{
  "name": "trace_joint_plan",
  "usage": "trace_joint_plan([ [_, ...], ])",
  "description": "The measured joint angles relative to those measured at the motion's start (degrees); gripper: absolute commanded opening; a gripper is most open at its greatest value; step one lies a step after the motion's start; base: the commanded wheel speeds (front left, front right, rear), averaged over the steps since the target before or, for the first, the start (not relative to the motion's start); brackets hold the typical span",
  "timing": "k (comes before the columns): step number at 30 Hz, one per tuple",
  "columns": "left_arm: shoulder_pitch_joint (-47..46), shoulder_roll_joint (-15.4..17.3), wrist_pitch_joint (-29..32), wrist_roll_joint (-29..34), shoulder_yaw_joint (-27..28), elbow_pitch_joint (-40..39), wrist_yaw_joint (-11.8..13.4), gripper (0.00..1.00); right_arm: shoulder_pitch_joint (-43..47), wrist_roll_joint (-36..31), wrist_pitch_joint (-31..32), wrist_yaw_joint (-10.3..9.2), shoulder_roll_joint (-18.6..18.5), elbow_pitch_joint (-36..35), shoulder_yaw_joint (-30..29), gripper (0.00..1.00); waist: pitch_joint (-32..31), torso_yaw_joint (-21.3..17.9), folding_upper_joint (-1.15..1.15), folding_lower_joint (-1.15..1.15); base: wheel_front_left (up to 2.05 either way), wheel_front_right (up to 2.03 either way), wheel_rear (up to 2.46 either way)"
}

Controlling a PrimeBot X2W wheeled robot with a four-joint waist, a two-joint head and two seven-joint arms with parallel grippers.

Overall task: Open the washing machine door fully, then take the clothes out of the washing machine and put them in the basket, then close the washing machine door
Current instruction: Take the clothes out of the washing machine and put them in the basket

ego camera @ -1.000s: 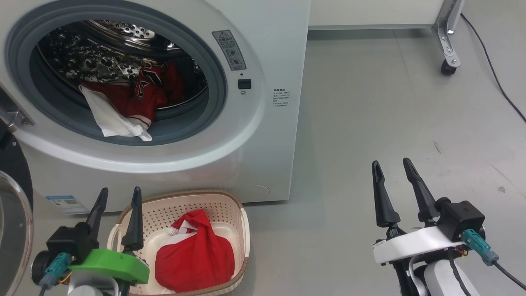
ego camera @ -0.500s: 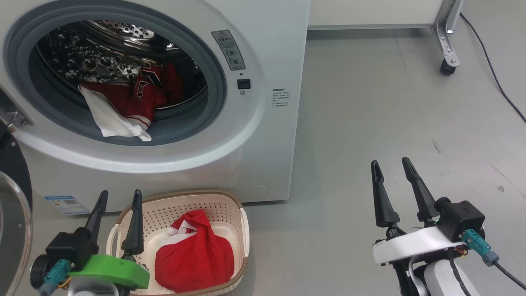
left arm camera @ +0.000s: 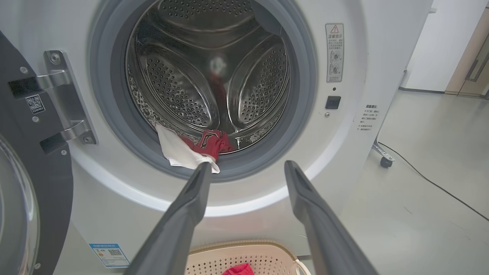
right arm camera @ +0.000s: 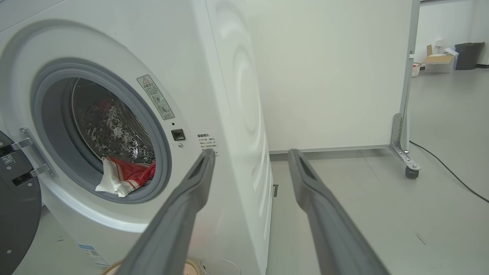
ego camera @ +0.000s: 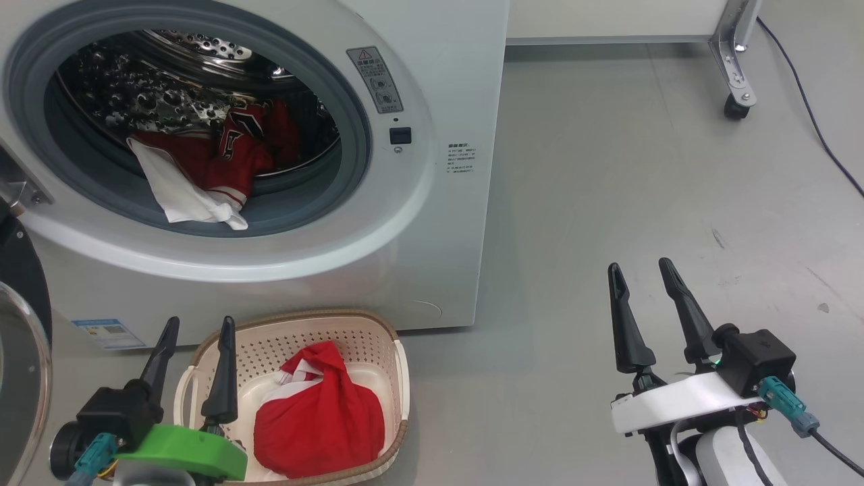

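The white washing machine [ego camera: 445,223] stands with its door [ego camera: 17,351] swung open at the far left, black rim and glass showing. In the drum lie clothes [ego camera: 223,158]: a red jersey and a white cloth [ego camera: 179,192] draped over the grey gasket. A cream basket [ego camera: 378,337] on the floor below holds a red and white piece [ego camera: 317,422]. My left gripper [ego camera: 196,324] is open and empty, low beside the basket's left rim. My right gripper [ego camera: 641,270] is open and empty over bare floor to the right. The left wrist view looks into the drum at the clothes [left arm camera: 191,149].
A wheeled metal frame foot [ego camera: 736,101] and a black cable [ego camera: 817,135] lie at the far right on the grey floor. A white panel wall runs behind. Open floor stretches right of the washer.
My left gripper has sunk slightly lower in the head view. The whole picture has shifted a little. Clothes and basket stay put.
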Motion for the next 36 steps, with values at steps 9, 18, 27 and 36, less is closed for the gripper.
trace_joint_plan([
  [9, 0.73, 0.0, 0.0, 0.15, 0.07, -0.48, 0.0, 1.0, 0.0, 0.0, 0.0, 0.0, 0.0, -0.1, 0.1, 1.0, 0.22, -0.05, 0.0, 0.0, 0.0, 0.0, 0.0],
  [18, 0.8, -0.02, 0.0, 0.15, 0.62, -1.44, 0.0, 1.0, -0.01, -0.01, 0.0, 0.0, 0.0, -1.0, 0.25, 1.0, 1.77, -0.4, 0.0, 0.0, 0.0, 0.0, 0.0],
  [27, 0.5, 0.82, 0.24, 0.48, 0.71, -2.23, 0.01, 1.0, -0.1, -0.02, 0.0, -0.07, 0.0, -2.46, 1.1, 1.0, 5.72, -1.04, 0.0, 0.0, 0.0, 0.0, 0.0],
  [36, -6.6, 4.38, 3.49, 2.04, 3.3, -2.23, 1.35, 1.0, -2.2, -0.01, 0.0, -0.58, -0.03, -4.04, 2.97, 1.0, 11.63, -2.17, 0.0, 0.0, 0.0, 0.0, 0.0],
])
